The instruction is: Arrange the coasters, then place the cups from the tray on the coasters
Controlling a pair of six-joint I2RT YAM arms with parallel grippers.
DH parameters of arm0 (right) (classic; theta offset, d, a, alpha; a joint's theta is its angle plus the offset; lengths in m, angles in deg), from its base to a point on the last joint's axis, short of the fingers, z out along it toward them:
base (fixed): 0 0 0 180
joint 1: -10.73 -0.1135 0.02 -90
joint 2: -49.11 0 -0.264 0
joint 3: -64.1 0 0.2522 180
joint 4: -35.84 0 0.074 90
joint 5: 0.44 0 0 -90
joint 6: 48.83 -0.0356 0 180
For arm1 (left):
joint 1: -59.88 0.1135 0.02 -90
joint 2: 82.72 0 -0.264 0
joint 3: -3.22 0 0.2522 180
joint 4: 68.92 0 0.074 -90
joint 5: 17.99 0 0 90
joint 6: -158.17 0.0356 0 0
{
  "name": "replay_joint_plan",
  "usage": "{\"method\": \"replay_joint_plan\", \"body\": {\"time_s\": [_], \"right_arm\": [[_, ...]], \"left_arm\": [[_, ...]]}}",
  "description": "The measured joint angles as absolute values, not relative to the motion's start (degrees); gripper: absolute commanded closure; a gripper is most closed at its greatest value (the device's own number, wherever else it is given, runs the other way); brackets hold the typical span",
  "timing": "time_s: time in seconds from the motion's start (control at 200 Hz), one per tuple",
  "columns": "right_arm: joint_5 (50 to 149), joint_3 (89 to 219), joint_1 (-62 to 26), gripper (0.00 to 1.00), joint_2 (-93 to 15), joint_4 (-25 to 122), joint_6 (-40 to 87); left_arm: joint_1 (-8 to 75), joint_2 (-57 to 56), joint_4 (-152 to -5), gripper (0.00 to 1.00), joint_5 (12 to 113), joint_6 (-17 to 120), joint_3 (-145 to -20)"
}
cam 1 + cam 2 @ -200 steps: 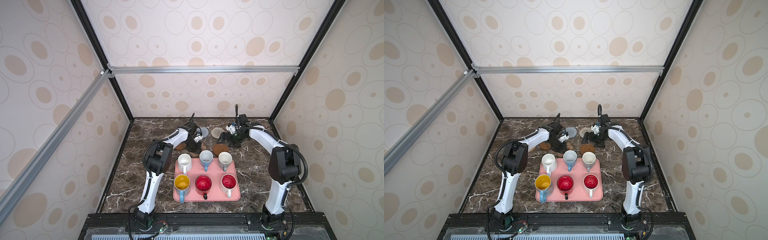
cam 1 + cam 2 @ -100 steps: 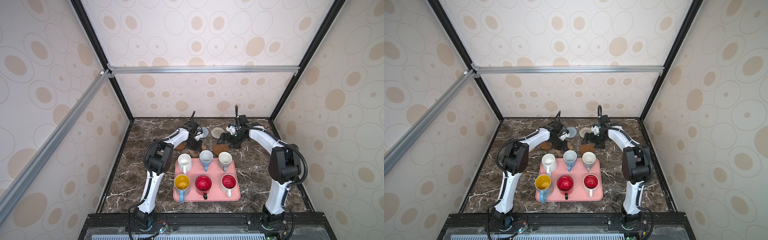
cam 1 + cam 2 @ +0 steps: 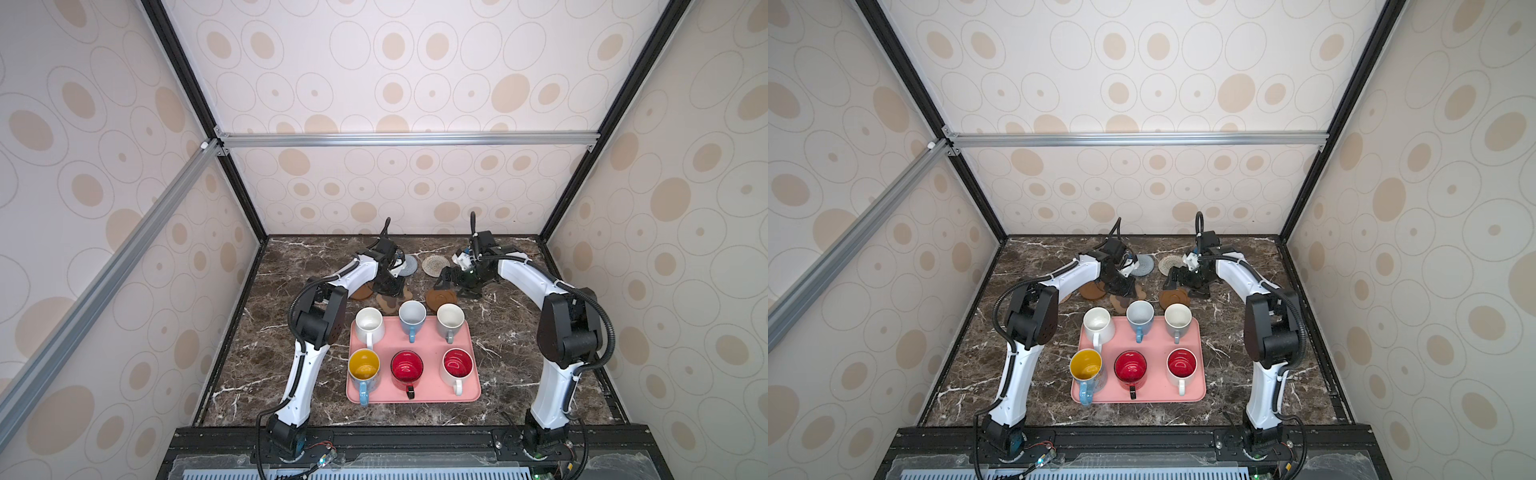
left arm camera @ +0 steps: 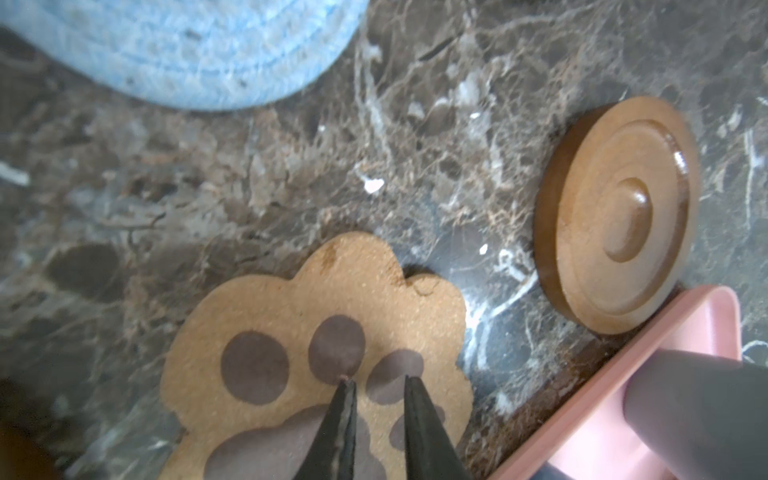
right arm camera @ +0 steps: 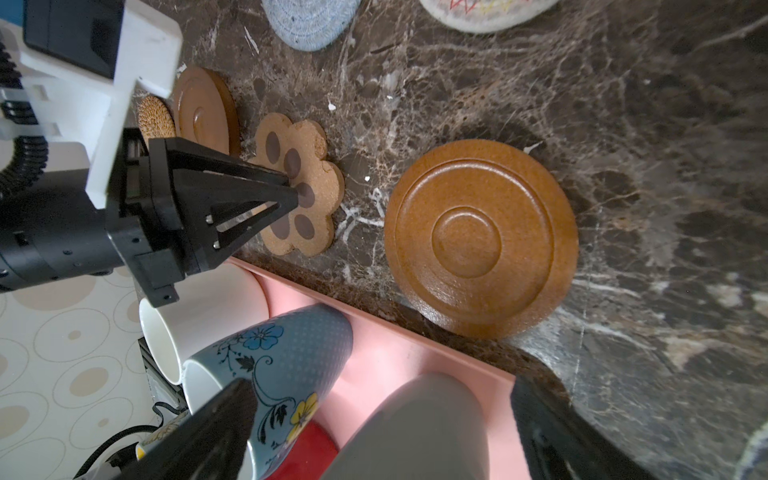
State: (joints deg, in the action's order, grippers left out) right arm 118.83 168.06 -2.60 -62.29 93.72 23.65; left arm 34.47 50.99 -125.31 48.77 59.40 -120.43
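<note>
Coasters [image 5: 482, 237] mid-arranging: left gripper [image 4: 376, 380], jaws almost closed, tips on paw coaster [image 4: 291, 311]; right gripper [image 5: 386, 415] wide open, empty. Six cups [image 3: 407, 368] sit on tray [image 3: 430, 345], none placed yet.

Dark marble tabletop [image 3: 507, 332]; beige circle-patterned walls [image 3: 415, 62]; aluminium crossbar [image 3: 407, 139] overhead.

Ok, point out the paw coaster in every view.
Top view: paw coaster just beyond the tray, left of the blue cup.
Top view: same spot.
Left wrist: here, under the left gripper.
Right wrist: here, under the left gripper's tips, beside the wooden disc.
Shared landmark: the pink tray's rim, in all four.
</note>
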Motion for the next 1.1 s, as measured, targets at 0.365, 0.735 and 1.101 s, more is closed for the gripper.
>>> {"method": "replay_joint_plan", "body": {"time_s": [0.365,0.735,1.101], "right_arm": [[118.86,168.06,-2.60,0.00,-62.29,93.75,23.65],[118.83,167.99,-2.60,0.00,-62.29,93.75,23.67],[118.79,167.07,-2.60,0.00,-62.29,93.72,23.65]], "left_arm": [[34.47,49.92,-131.41,0.86,47.61,61.21,-119.25],[34.47,49.09,-132.68,0.90,46.12,63.11,-117.55],[33.51,44.24,-130.77,0.73,50.27,64.10,-112.52]]}}
